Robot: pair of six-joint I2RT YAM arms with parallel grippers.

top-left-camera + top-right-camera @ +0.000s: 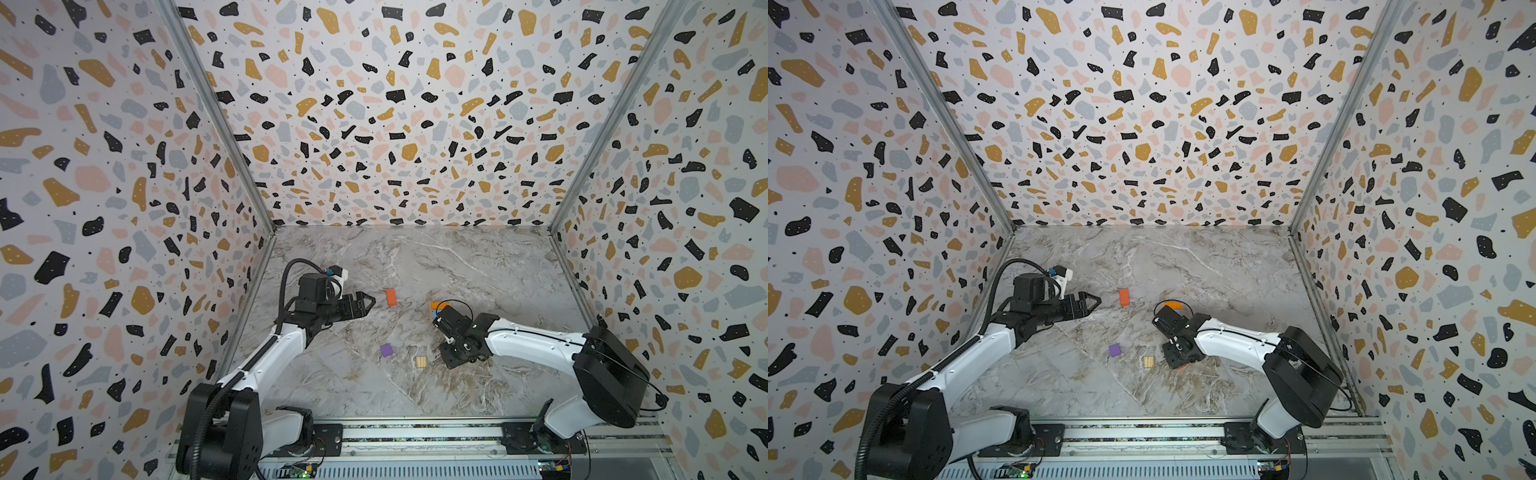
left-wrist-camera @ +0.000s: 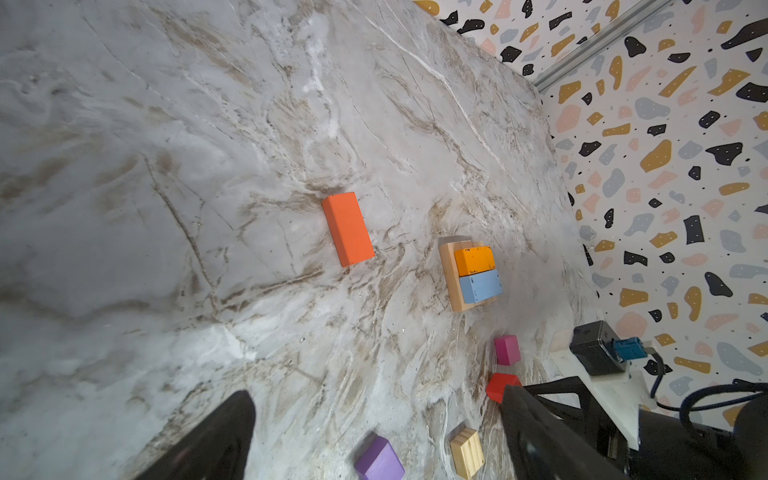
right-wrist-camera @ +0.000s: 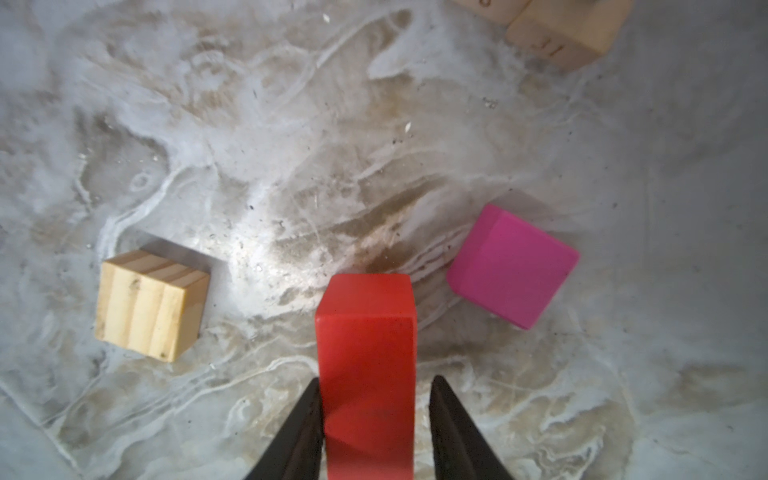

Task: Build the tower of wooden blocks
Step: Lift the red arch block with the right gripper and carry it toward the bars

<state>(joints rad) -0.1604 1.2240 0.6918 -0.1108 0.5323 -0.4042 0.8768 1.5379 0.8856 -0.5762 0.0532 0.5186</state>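
The tower is a tan plank base (image 2: 449,278) carrying an orange block (image 2: 473,259) and a blue block (image 2: 480,286) side by side; in a top view the tower (image 1: 438,306) peeks out behind the right wrist. My right gripper (image 3: 375,379) points down over a red block (image 3: 368,332). One finger touches the block and a thin gap shows at the other. My left gripper (image 2: 376,392) hovers wide open and empty at the left (image 1: 368,300). A pink cube (image 3: 513,266) lies close to the red block.
A long orange-red block (image 1: 391,297) lies just ahead of the left gripper. A purple cube (image 1: 386,350) and a tan wooden cube (image 1: 421,361) sit in the middle, left of the right gripper. Patterned walls (image 1: 249,257) close the marble table on three sides.
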